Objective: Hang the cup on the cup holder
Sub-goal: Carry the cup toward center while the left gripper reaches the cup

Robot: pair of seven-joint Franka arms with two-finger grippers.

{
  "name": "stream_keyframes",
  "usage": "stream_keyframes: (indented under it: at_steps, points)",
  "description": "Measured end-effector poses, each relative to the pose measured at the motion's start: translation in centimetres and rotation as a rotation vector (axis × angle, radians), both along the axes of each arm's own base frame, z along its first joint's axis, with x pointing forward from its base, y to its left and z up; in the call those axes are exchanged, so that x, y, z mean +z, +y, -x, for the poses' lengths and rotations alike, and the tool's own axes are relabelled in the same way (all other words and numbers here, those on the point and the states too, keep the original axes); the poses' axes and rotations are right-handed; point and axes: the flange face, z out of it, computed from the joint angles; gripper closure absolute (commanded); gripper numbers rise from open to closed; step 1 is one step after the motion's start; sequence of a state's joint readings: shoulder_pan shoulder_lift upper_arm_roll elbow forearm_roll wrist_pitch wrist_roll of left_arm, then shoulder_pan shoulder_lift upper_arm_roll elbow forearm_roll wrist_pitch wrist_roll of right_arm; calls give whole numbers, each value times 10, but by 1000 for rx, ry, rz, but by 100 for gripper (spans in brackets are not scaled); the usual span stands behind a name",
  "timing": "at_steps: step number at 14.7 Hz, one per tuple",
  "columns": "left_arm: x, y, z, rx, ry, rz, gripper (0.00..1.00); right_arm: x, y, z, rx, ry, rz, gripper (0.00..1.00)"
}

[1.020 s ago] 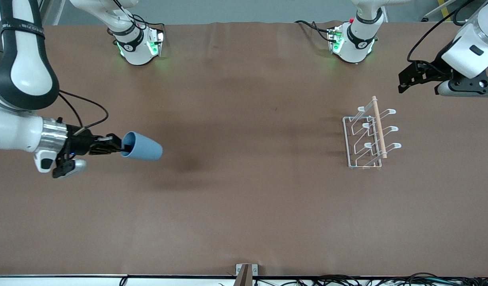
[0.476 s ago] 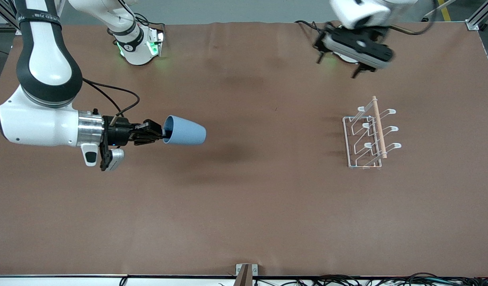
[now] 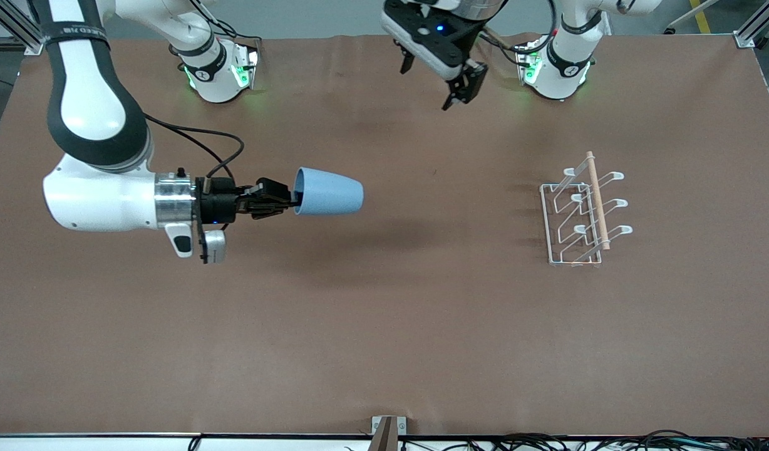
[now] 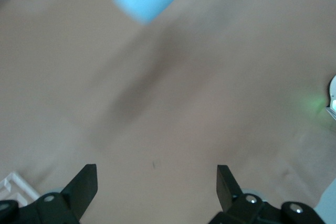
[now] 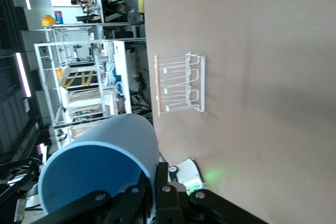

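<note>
The right gripper (image 3: 292, 199) – fingers pinching the cup (image 3: 329, 191) by its rim – has carried it closer to the rack (image 3: 575, 216), while the left gripper (image 3: 436, 81) has swung in – fingers wide.

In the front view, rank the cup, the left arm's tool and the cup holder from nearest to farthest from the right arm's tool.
1. The cup: gripped at its rim by the right tool, above the table's middle.
2. The left tool: open, in the air near the arms' bases.
3. The cup holder: standing at the left arm's end of the table.
</note>
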State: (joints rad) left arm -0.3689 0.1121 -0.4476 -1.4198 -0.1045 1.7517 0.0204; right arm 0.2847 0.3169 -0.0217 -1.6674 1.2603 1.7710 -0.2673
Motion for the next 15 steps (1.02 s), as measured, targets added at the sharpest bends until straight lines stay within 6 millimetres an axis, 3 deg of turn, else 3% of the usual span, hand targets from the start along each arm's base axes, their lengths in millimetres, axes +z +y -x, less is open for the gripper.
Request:
stream_keyframes:
  at_steps: [4, 9, 15]
  points:
    - [-4, -11, -23, -173, -117, 70, 0, -11, 33, 15, 76, 44, -28, 99]
    - [-32, -22, -49, -307, -182, 102, 0, -9, 39, 26, 155, 80, -58, 99]
    - [-60, -49, -42, -378, -178, 76, 0, -2, 41, 25, 158, 70, -68, 99]
